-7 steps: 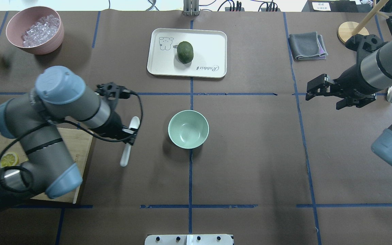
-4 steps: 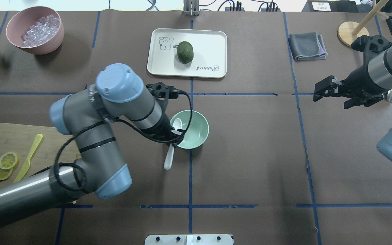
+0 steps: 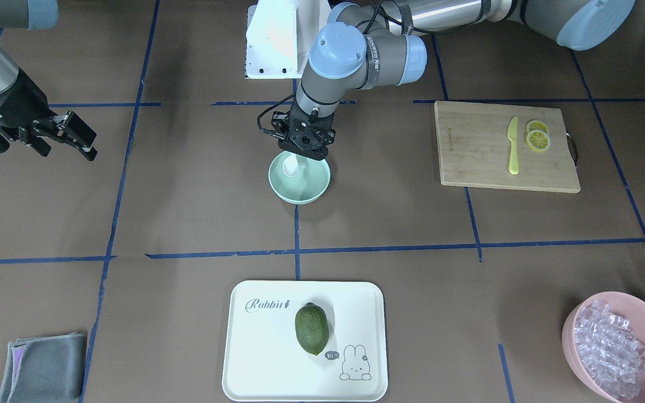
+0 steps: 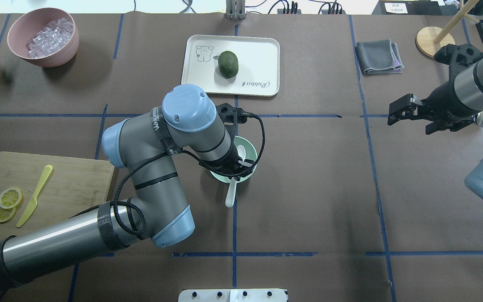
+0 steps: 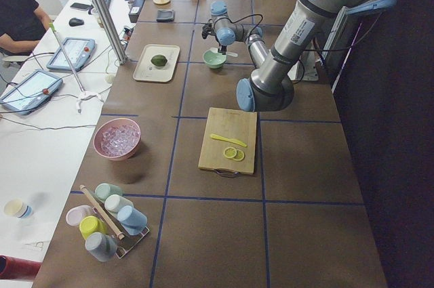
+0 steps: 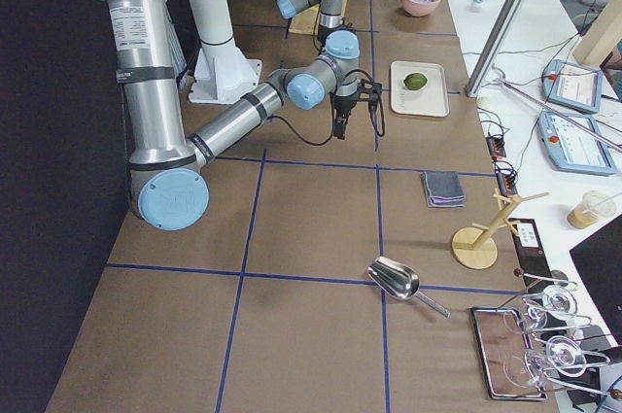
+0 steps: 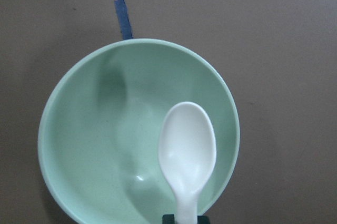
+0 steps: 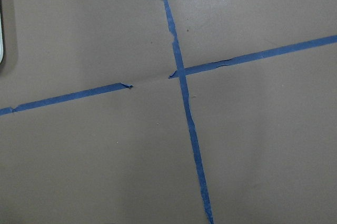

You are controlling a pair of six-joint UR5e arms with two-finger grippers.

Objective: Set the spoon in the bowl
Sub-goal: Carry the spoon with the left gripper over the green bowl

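Note:
My left gripper [image 4: 236, 168] is shut on the white plastic spoon [image 4: 230, 193] and holds it by the handle over the mint-green bowl [image 4: 249, 147]. The scoop [image 7: 187, 149] hangs above the bowl's inside [image 7: 100, 145], near its rim, and the handle end sticks out past the near edge. From the front, the spoon [image 3: 290, 165] shows inside the outline of the bowl [image 3: 305, 187], under the left gripper [image 3: 304, 146]. My right gripper [image 4: 392, 113] is open and empty, far to the right above bare table; it also shows in the front view [image 3: 88, 146].
A white tray [image 4: 262, 50] with a green fruit [image 4: 228, 64] lies behind the bowl. A pink bowl of ice pieces [image 4: 43, 37] stands back left. A cutting board [image 4: 78, 180] with a yellow knife [image 4: 35, 195] and lemon slices lies front left. A grey cloth [image 4: 377, 56] lies back right.
My left arm has carried the spoon rightward from beside the cutting board to over the bowl. My right gripper drew back slightly to the right.

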